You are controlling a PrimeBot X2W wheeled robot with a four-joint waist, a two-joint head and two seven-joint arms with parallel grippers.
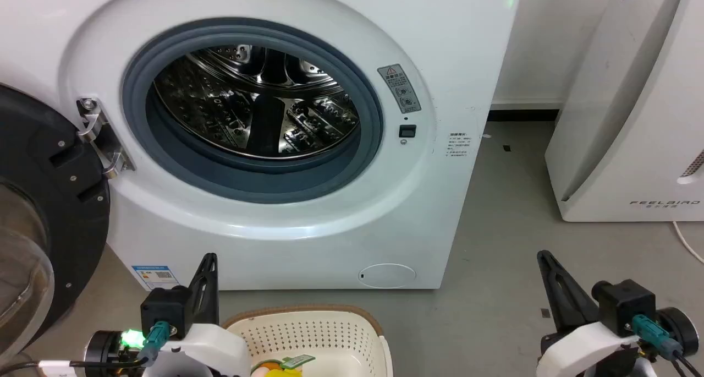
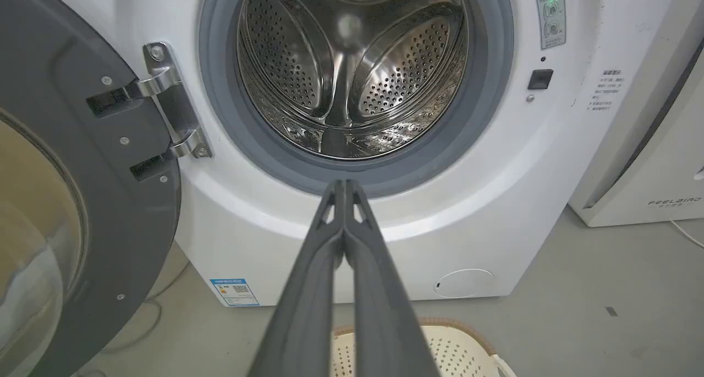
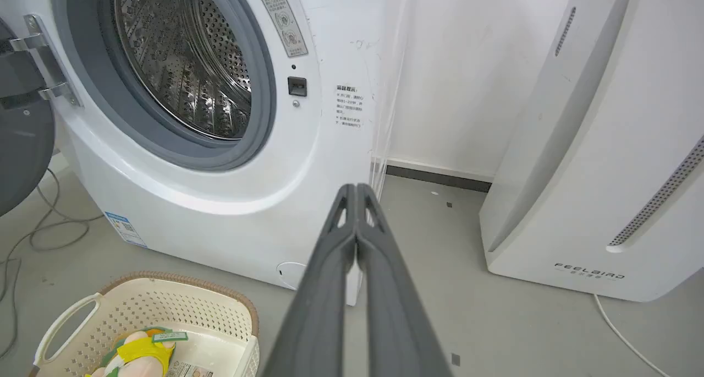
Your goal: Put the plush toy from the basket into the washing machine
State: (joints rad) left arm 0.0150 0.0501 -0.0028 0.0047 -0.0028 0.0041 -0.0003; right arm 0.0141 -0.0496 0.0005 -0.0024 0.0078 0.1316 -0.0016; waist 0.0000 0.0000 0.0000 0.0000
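The washing machine [image 1: 308, 212] stands before me with its black-rimmed door [image 1: 38, 212] swung open to the left and the steel drum [image 1: 258, 99] empty. On the floor in front sits the cream basket [image 1: 308, 333] with a brown rim. The plush toy [image 3: 137, 352] lies inside it, showing yellow, green and pale parts and a tag. My left gripper [image 1: 209, 258] is shut and empty, raised beside the basket's left side. My right gripper [image 1: 543, 255] is shut and empty, well to the basket's right. In the wrist views the left gripper [image 2: 344, 183] and right gripper [image 3: 356, 187] have their fingers pressed together.
A white slanted FEELBIRD appliance [image 1: 632, 118] stands at the right with a white cord [image 1: 685, 239] on the floor. Cables [image 3: 33, 228] lie on the grey floor left of the washer. Grey floor [image 1: 495, 228] runs between the washer and the appliance.
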